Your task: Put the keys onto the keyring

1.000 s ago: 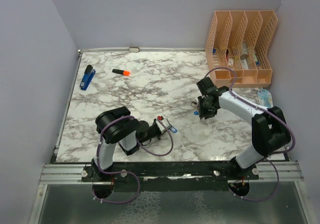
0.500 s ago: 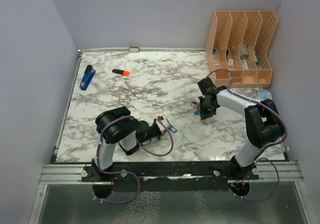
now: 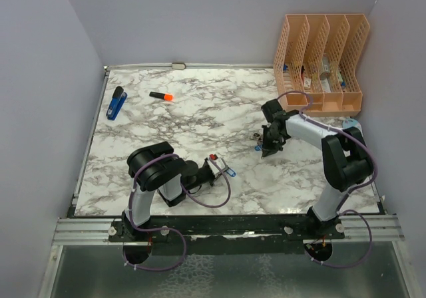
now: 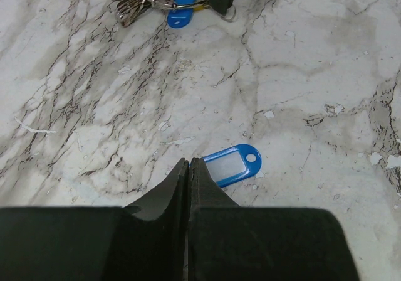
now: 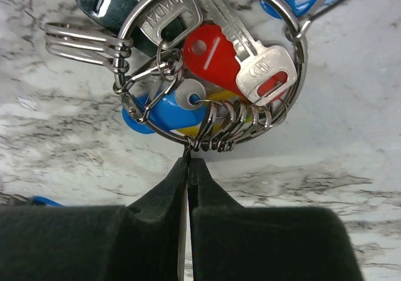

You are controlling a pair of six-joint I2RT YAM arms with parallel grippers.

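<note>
A blue key tag (image 4: 230, 165) with a pale window lies flat on the marble, touching the right tip of my left gripper (image 4: 188, 162). Its near end is hidden behind that fingertip, and no metal key shows at its hole. The left jaws are closed with nothing visible between them. The tag also shows in the top view (image 3: 229, 171) beside the left gripper (image 3: 216, 169). My right gripper (image 5: 188, 152) is shut on the lower edge of the silver keyring (image 5: 213, 61). The ring carries metal keys, a red-headed key and blue and yellow tags. In the top view the keyring (image 3: 257, 140) sits at the right gripper (image 3: 266, 144).
A blue stapler (image 3: 116, 102) and an orange marker (image 3: 161, 96) lie at the far left. A peach file organiser (image 3: 319, 62) stands at the far right corner, with a pale blue roll (image 3: 351, 126) in front of it. Walls close in three sides.
My right gripper has shifted slightly left and farther with the keyring, and its forearm has swung. The left arm and blue tag have not moved.
</note>
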